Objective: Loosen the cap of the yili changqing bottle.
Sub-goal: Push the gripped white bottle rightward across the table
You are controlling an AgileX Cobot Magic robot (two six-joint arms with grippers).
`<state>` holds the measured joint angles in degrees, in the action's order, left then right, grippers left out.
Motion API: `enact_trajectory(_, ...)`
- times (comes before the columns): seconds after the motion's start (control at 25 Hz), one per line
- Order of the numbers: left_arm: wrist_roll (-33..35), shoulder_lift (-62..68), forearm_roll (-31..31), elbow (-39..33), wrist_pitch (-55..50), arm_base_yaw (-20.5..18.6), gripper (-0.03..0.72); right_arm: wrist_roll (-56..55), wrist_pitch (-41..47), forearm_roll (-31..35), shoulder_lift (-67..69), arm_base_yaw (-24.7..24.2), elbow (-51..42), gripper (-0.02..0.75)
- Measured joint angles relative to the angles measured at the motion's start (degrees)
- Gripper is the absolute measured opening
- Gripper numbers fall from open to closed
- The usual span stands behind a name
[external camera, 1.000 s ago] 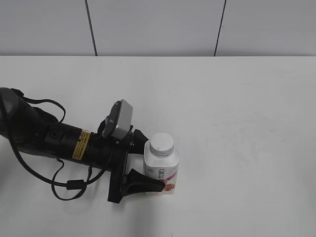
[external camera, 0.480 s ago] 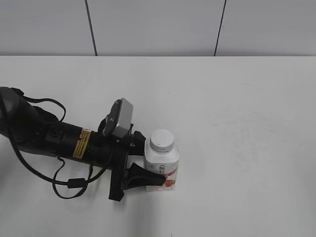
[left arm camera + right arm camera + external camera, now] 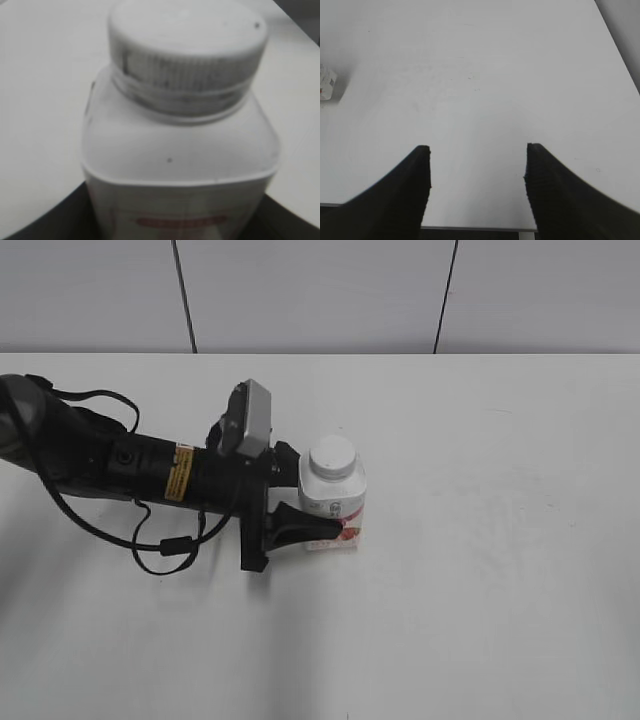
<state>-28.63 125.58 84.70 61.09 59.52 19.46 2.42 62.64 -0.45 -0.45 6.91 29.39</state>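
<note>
The yili changqing bottle [image 3: 337,502] is white and squat, with a pink band and red fruit on its label. It is held upright just above the table's middle left. The white ribbed cap [image 3: 333,456] sits on its neck. My left gripper [image 3: 320,498] comes in from the left and is shut on the bottle's body, one finger at the front and one behind. In the left wrist view the cap [image 3: 187,45] and bottle [image 3: 180,150] fill the frame between the jaws of the left gripper [image 3: 175,231]. My right gripper [image 3: 476,150] is open and empty, far from the bottle [image 3: 326,82].
The white table [image 3: 480,540] stretches out to the right of the bottle. A grey panelled wall [image 3: 320,290] stands behind it. The left arm's black cable [image 3: 165,545] loops over the table. The table's near edge [image 3: 475,227] shows below the right gripper.
The left arm and the bottle in its gripper have moved up the exterior view, toward the far side and slightly right. The grip has closed further on the bottle.
</note>
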Motion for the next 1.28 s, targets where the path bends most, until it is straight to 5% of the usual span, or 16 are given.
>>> enact_trajectory(0.4, -2.4, 4.8, 2.2, 6.6, -0.7, -1.8, 0.414, 0.0, 0.0, 0.0, 0.0, 0.0, 0.0, 0.478)
enact_trajectory(1.28, -6.9, 6.7, 1.8, 7.3, 0.1, -2.0, 0.412, 0.0, 0.0, 0.0, 0.0, 0.0, 0.0, 0.478)
